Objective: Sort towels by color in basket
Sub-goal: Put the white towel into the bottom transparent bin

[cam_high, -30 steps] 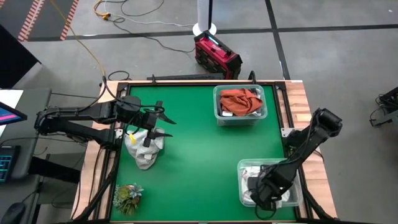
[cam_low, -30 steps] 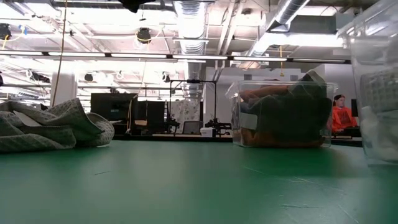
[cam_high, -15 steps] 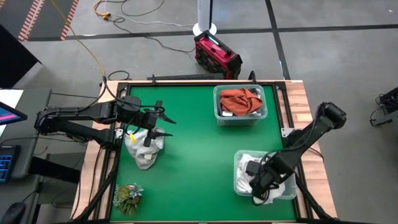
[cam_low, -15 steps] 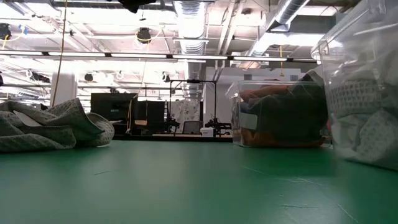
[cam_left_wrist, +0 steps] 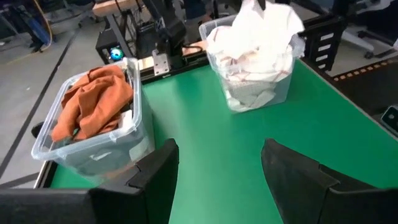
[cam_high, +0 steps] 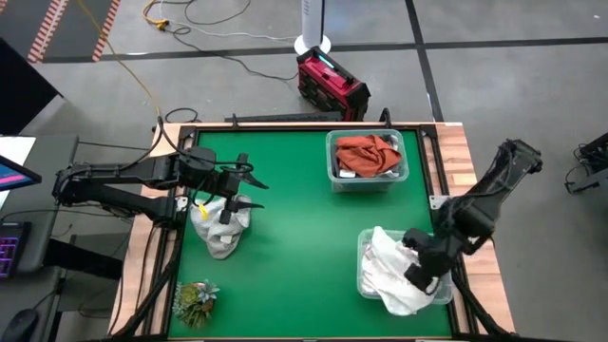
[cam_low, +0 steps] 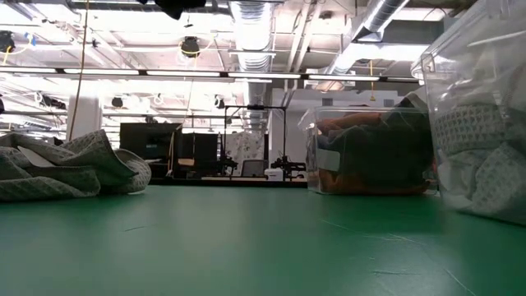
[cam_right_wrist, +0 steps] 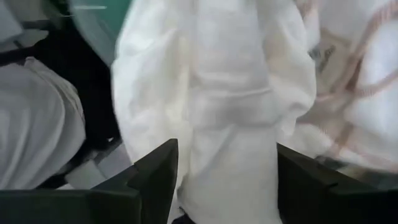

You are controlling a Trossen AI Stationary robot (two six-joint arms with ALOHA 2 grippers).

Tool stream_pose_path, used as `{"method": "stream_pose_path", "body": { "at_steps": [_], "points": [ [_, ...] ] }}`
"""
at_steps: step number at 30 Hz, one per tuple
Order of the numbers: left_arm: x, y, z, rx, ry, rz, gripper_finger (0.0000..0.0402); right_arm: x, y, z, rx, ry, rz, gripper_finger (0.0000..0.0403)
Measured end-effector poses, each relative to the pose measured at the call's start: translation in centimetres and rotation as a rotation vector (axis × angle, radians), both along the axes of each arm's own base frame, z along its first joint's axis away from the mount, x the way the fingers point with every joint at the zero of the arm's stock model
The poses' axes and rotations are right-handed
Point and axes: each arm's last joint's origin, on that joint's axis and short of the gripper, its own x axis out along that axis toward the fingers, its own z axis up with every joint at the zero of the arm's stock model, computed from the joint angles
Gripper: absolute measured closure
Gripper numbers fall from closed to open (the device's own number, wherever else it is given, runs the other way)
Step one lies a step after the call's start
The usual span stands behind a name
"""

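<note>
Near table's right front edge, right gripper (cam_high: pixel 425 269) hovers over white crumpled cloth towel (cam_high: pixel 391 271), draped lengthwise over clear plastic bin (cam_high: pixel 365 285); left gripper (cam_high: pixel 239 185), fingers spread, hovers over grey-checked towel heap (cam_high: pixel 219 226).

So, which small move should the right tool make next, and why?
Probably close on the towel to grip it. The right tool is over the clear plastic bin near the table's right edge, with a white cloth towel below its open fingers. The towel's lower part still lies heaped in the bin, so it seems not yet free to carry.
</note>
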Motion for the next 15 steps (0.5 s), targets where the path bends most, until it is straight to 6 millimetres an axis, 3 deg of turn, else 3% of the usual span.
{"method": "stream_pose_path", "body": {
  "at_steps": [8,15],
  "points": [
    [0.0,0.2,-0.1,0.027,0.008,0.054,0.0182,1.7,1.5,0.0,-0.13,-0.219,0.179,0.0171],
    [0.0,0.2,-0.1,0.014,0.009,0.067,0.0182,4.2,2.8,0.1,-0.241,-0.262,0.248,0.0205]
  ]
}}
